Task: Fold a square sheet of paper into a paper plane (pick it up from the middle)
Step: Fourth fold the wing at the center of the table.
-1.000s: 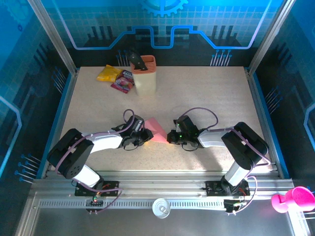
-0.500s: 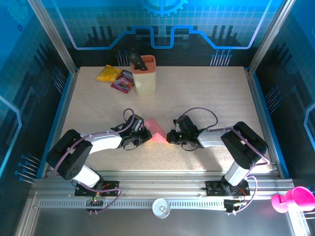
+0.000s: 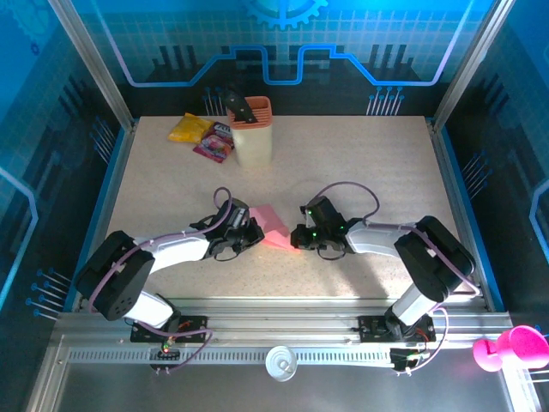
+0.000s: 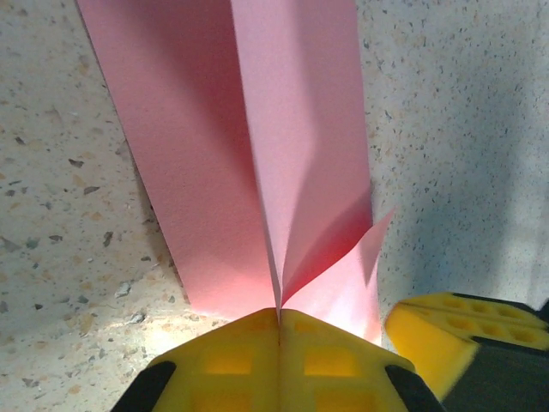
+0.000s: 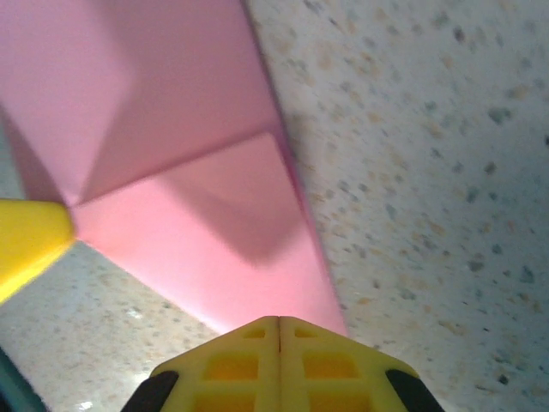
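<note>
Gently, my left end effector pinches the feather-light, easily creased sheet of paper, likely best held along its stiffer folds.

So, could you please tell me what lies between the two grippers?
The folded pink paper spans the gap in the top view: the left gripper pinches it and the right gripper is closed just above it.
</note>
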Available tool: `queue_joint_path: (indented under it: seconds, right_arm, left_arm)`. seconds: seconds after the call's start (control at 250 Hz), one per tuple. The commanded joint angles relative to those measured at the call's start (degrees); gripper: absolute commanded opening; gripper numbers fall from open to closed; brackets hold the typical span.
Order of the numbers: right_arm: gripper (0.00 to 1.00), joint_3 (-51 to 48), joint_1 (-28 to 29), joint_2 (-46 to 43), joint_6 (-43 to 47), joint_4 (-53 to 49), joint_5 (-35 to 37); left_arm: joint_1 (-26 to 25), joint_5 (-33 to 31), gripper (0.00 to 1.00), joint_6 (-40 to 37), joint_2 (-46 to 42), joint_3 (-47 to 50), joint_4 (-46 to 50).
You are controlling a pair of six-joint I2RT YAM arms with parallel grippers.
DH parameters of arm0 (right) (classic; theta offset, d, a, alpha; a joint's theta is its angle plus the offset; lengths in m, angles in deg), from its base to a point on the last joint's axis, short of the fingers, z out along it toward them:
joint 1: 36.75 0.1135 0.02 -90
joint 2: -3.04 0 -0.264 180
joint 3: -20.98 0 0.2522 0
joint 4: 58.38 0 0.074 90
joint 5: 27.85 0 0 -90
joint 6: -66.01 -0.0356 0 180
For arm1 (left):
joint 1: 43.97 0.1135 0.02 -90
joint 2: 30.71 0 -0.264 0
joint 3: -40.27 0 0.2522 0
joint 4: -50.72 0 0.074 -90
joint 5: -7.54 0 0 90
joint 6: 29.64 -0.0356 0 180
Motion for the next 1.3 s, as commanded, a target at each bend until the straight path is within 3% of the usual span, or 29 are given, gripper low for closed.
queue_joint_path:
  seconds: [0.0, 0.3, 0.575, 0.839, 1.063, 1.294]
  right_arm:
    - [0.00, 4.04, 0.65, -1.22, 2.63, -3.83, -1.58]
    - [0.00, 11.04, 2.84, 7.62, 2.48, -2.63, -4.09]
    - [0.00, 10.80, 3.30, 14.89, 0.85, 1.28, -5.47]
    - [0.00, 10.57, 2.41, 10.65, 4.31, -1.51, -7.55]
    - [0.15, 6.28, 2.33, 0.88, 9.92, -3.70, -3.69]
    - [0.26, 4.15, 4.95, -2.58, 17.75, -5.78, 1.76]
  left_arm:
    - [0.32, 0.35, 0.00, -0.84, -1.30, 0.54, 1.52]
    - [0.23, 0.11, 0.00, -0.94, -2.07, -0.04, 2.71]
    - [0.23, 0.19, 0.00, -0.73, -3.06, -0.46, 3.05]
    - [0.14, 0.96, 0.00, 1.41, -3.59, -0.65, 3.77]
    - [0.06, 0.60, 0.00, 3.74, -4.46, -2.44, 8.32]
    - [-0.03, 0.63, 0.00, 6.55, -4.83, -4.60, 12.82]
